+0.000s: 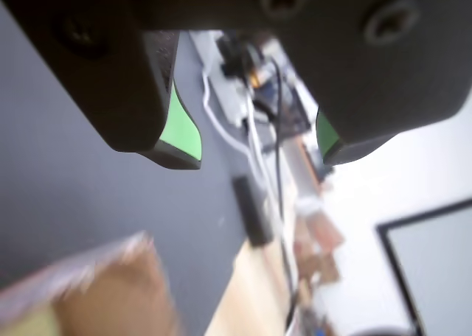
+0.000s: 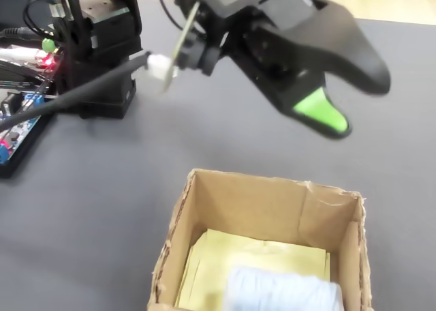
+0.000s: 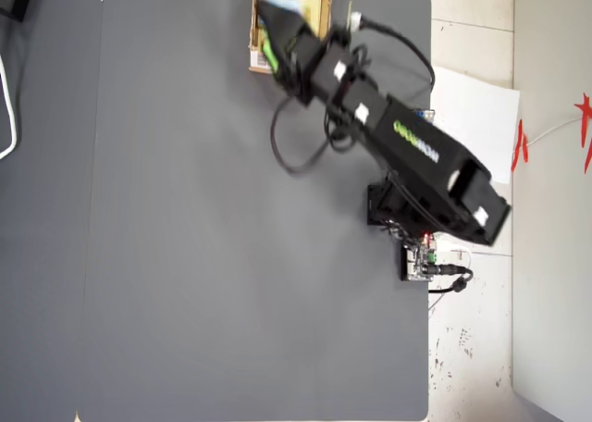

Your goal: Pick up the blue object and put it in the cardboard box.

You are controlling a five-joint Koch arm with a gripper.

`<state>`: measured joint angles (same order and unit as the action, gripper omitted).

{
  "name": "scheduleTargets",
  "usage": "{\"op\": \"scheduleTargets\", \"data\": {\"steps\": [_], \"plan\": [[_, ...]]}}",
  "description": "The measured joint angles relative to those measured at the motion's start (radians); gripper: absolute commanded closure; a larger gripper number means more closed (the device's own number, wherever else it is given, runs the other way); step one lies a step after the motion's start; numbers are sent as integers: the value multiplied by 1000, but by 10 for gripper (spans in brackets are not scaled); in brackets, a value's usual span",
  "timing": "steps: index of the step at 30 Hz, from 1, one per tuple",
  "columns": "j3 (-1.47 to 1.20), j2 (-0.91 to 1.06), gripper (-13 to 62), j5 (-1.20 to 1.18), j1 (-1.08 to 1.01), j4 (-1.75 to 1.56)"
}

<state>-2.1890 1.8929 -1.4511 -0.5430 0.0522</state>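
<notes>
Tool (image 1: 258, 148) seen in the wrist view with its two dark jaws set wide apart, green pads (image 1: 181, 133) on the inner faces, nothing between them and nothing touched. In the fixed view, tool (image 2: 334, 110) raised above the grey tabletop (image 2: 102, 209), behind the far wall of the cardboard box (image 2: 262, 205), not in contact with it; only one green-tipped jaw clearly visible there. Blue object (image 2: 283, 290) lying inside the cardboard box, on the pale yellowish bottom, near the right front part, cut by the lower edge of the picture; pale, whitish-blue, soft-looking. In the wrist view, only a blurred corner of the cardboard box (image 1: 96, 292) at the lower left, below the jaws, and the blue object not seen. From overhead, cardboard box (image 3: 319, 6) at the top edge of the dark tabletop (image 3: 185, 255), with the arm (image 3: 407, 154) stretched from its base (image 3: 398, 214) toward it, and the tool (image 3: 277, 33) over the box's near edge, partly covering it. Black motor block with cables (image 2: 95, 45) standing on the tabletop at the upper left of the fixed view, well apart from the box.
</notes>
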Motion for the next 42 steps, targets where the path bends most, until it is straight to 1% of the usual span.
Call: {"op": "scheduleTargets", "data": {"steps": [10, 12, 16, 18, 26, 42], "plan": [[-393, 276, 172, -67, 376, -25], [-431, 298, 168, -74, 399, -25], [-597, 382, 157, -89, 463, -69], [-675, 388, 152, -97, 492, -95], [-850, 388, 148, -104, 515, -150], [-887, 388, 148, -107, 511, -156]]}}
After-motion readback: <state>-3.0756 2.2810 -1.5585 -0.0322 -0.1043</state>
